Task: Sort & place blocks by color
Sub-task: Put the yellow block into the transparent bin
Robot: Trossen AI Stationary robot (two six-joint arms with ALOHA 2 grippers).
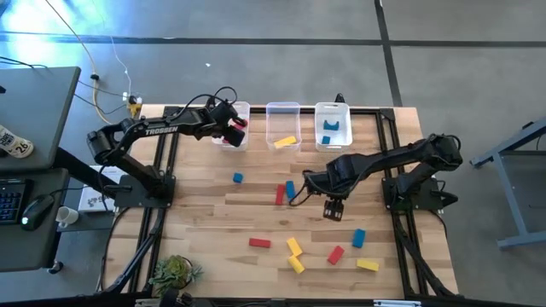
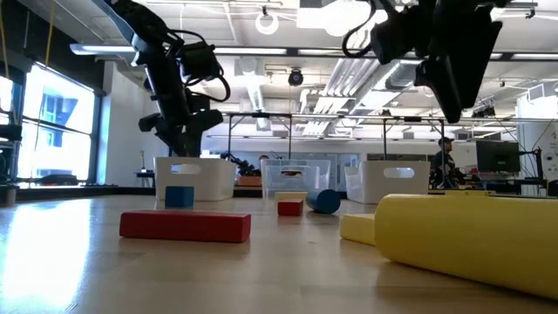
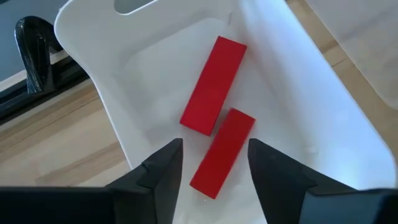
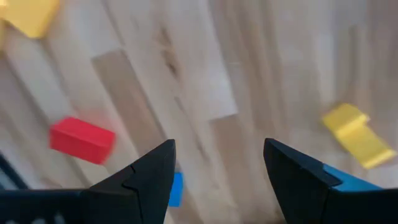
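My left gripper [image 3: 214,144] hangs open over the left white bin [image 1: 241,109], above two red blocks [image 3: 214,84] that lie on its floor. The nearer red block [image 3: 225,149] shows between the fingers without touching them. The middle bin [image 1: 283,109] holds a yellow block [image 1: 285,141]. The right bin [image 1: 333,108] holds blue blocks [image 1: 332,127]. My right gripper [image 1: 333,210] is open above the table's middle, over bare wood. Near it lie a red block [image 4: 82,140], a blue block [image 4: 176,188] and a yellow block [image 4: 357,134].
Loose blocks lie flat on the table: blue [image 1: 238,177], red [image 1: 279,194] beside blue [image 1: 290,189], red [image 1: 259,243], two yellow [image 1: 295,256], red [image 1: 335,254], blue [image 1: 359,237], yellow [image 1: 368,265]. A small plant [image 1: 175,273] stands at the near left corner.
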